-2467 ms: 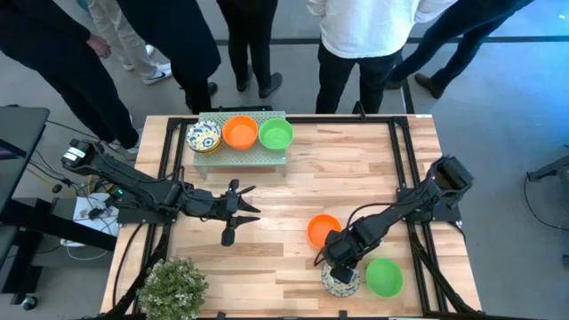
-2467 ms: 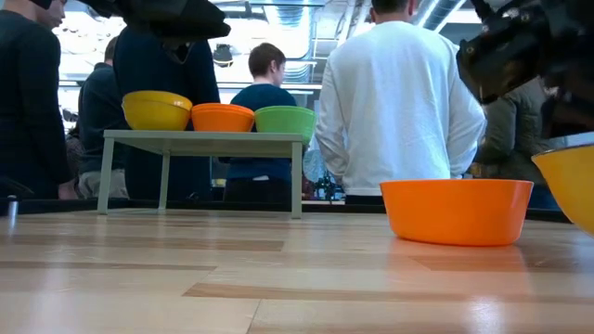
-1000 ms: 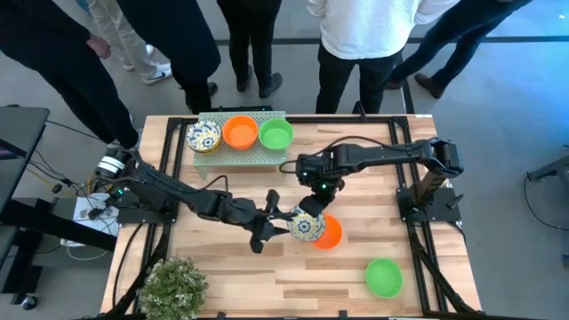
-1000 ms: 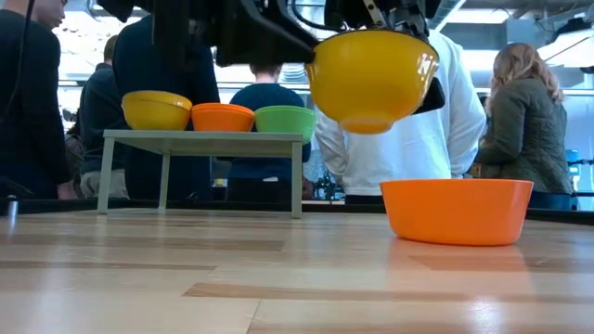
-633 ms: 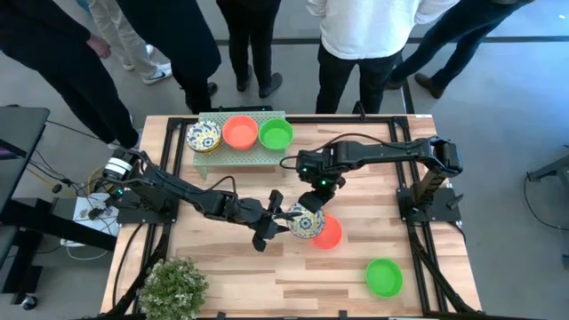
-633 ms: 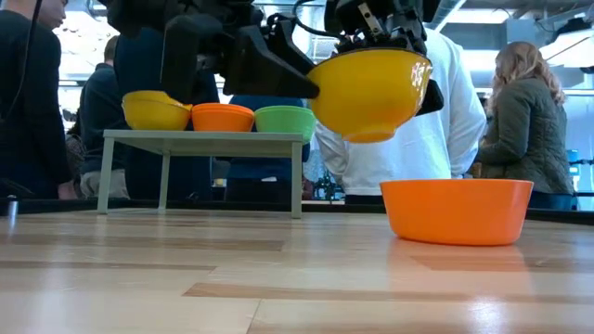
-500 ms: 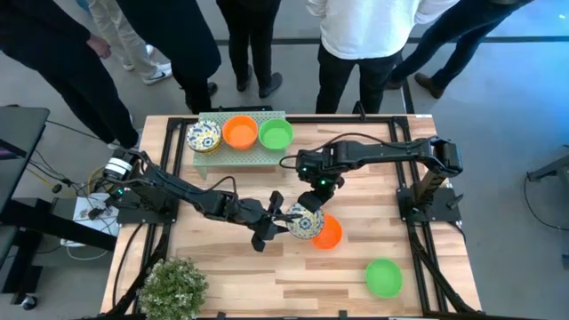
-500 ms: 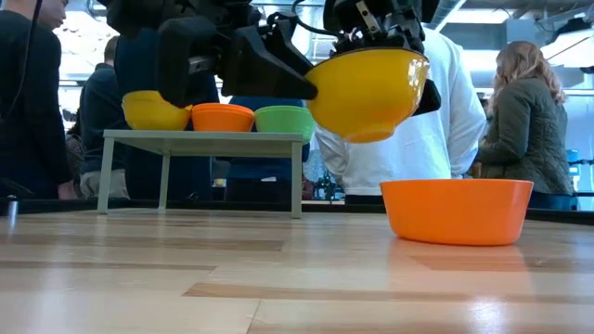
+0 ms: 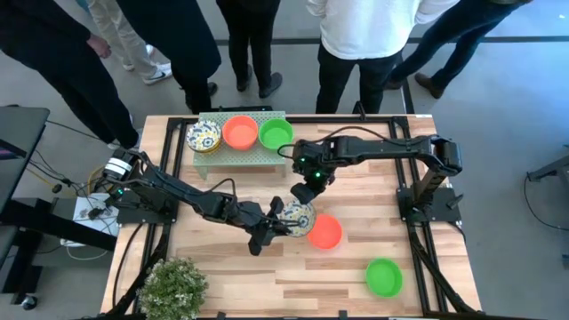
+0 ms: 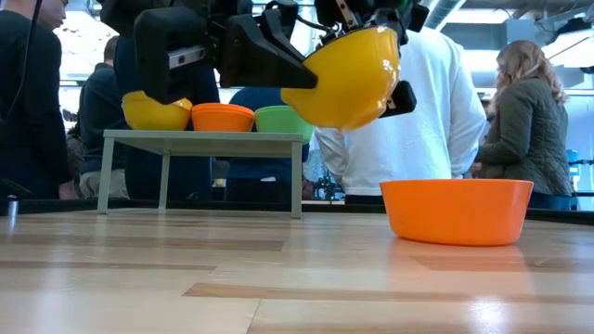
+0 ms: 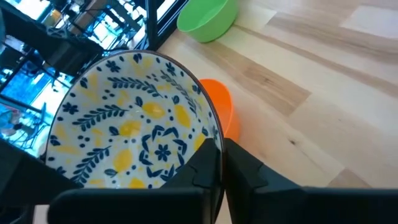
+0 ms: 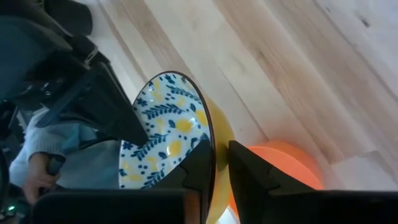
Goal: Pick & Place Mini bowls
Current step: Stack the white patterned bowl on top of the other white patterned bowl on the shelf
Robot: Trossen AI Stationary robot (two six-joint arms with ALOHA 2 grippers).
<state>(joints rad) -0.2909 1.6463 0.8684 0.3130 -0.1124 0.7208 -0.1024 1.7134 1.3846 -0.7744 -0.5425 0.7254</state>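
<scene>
A mini bowl [image 9: 298, 216], yellow outside and white with blue-yellow flowers inside [image 11: 134, 124], hangs tilted above the table's middle [image 10: 348, 79]. My left gripper [image 9: 280, 216] reaches in from the table's left and is shut on its rim. My right gripper [image 9: 305, 197] comes from the far side, pointing down. Its fingers [image 12: 200, 158] stand slightly apart on either side of the far rim [image 12: 213, 146]. An orange mini bowl [image 9: 325, 232] rests on its base on the table just right of the held one. A green one [image 9: 384, 276] sits near the front right. My left gripper holds the floral bowl by its left rim [image 11: 219, 140], one finger inside and one outside. The fingers come almost level from the table's left. The bowl is lifted clear and tilted, left rim lower. My right gripper straddles the far rim; I cannot tell whether it touches.
A low grey-green stand [image 9: 240, 157] at the far left carries a floral [image 9: 203, 136], an orange [image 9: 239, 132] and a green bowl [image 9: 275, 133]. A potted plant [image 9: 173, 284] stands at the near left corner. People stand beyond the far edge.
My left gripper, slightly open around the bowl's left rim a second ago, has shut on it. The bowl has tipped, its left rim now lower than its right, and has shifted a little toward the table's left and far edge.
</scene>
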